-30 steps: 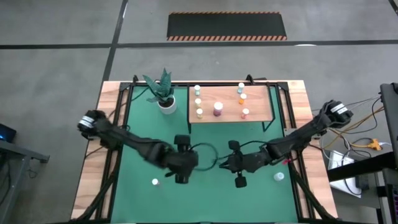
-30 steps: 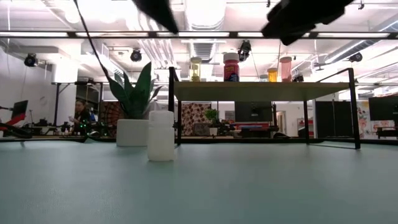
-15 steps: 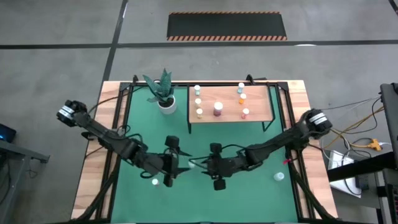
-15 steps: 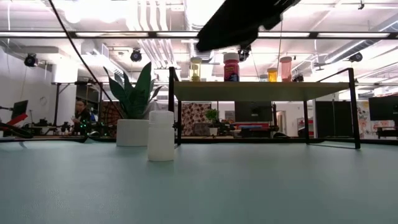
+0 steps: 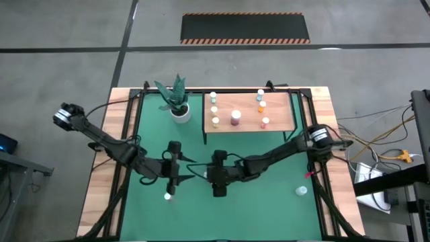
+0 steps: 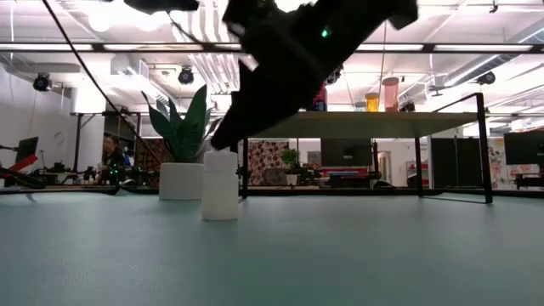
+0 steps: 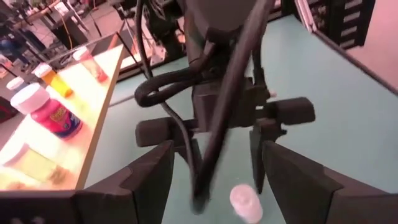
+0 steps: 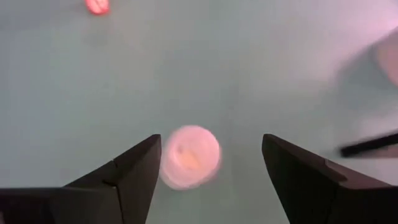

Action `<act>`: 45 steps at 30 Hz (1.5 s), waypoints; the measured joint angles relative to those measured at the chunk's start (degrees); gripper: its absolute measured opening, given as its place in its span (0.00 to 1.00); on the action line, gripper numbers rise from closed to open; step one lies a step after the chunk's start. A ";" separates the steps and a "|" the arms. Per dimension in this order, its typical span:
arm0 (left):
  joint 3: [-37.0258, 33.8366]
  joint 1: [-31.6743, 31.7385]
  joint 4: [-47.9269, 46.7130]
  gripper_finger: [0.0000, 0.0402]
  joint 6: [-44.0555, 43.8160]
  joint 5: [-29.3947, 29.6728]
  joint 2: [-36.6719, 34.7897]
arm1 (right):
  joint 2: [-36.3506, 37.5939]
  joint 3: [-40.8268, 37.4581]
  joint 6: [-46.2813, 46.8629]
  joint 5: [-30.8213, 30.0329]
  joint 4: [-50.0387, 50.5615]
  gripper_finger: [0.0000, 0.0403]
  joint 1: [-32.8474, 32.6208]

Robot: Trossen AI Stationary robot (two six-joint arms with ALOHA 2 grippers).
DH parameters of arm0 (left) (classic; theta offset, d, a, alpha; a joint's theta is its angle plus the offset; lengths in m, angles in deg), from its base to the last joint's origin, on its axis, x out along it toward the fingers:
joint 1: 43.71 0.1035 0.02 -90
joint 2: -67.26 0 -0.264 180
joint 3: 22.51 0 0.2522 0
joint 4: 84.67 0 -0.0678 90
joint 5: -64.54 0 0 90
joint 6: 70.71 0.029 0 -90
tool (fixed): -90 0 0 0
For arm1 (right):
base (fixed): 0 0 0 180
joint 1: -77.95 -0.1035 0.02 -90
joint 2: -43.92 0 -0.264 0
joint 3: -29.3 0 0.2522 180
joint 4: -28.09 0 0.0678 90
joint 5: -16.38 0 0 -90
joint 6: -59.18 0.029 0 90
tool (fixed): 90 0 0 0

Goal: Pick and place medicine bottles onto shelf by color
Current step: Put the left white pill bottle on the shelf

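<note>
A whitish medicine bottle [image 5: 203, 175] [image 6: 219, 185] stands upright on the green mat, between my two grippers. My right gripper [image 5: 209, 176] [image 8: 208, 162] is open and slants down over the bottle [image 8: 189, 155] from the table's right. Its fingers stand on either side, just above the cap. My left gripper [image 5: 187, 169] [image 7: 221, 186] is open to the left of the same bottle [image 7: 245, 202] and touches nothing. The shelf [image 5: 282, 111] [image 6: 365, 123] at the far side carries several bottles. Another small white-capped bottle [image 5: 167, 195] stands near the mat's left front.
A white pot with a green plant [image 5: 179, 111] [image 6: 181, 180] stands left of the shelf. A teal bottle [image 5: 302, 191] stands at the mat's right front. The shelf's black legs [image 6: 235, 144] rise behind the whitish bottle. Bare mat lies along the near edge.
Both grippers have gone toward the table's left edge. My left gripper has drawn back from above the whitish bottle and tipped up toward level. My right gripper has come in from the right and sunk toward the bottle's cap. The bottle has kept its place.
</note>
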 joint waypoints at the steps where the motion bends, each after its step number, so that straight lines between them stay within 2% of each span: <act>1: -0.72 0.00 -0.28 0.57 0.02 0.00 -0.62 | -0.72 0.39 0.18 1.27 -0.20 0.67 0.27; 4: -2.04 0.00 1.27 0.57 0.21 0.31 -1.61 | -2.41 1.22 0.91 4.81 -0.13 0.65 0.69; 10: -3.60 0.02 1.73 0.57 0.20 0.72 -3.21 | -4.30 2.64 1.62 5.33 -0.16 0.57 0.78; 13: -3.66 0.00 2.41 0.57 0.15 0.72 -3.33 | -4.50 3.14 1.68 5.33 -0.05 0.50 0.82; 18: -3.76 0.00 2.84 0.57 0.11 0.72 -3.52 | -3.37 2.70 1.30 5.34 0.54 0.31 0.78; 21: -3.80 0.00 4.69 0.57 -1.93 0.68 -3.49 | -1.97 2.68 -1.09 5.75 1.34 0.30 0.65; 29: -3.80 -0.09 11.34 0.57 -4.37 0.61 -2.62 | 6.11 2.66 -5.37 15.69 8.43 0.30 0.19; 36: -3.76 -0.07 12.55 0.57 -4.33 0.68 -2.62 | 14.67 2.64 -4.11 15.83 17.57 0.31 -1.06; 45: -3.66 -0.04 13.85 0.57 -4.04 0.72 -2.66 | 26.54 2.62 1.57 14.85 20.00 0.32 -1.92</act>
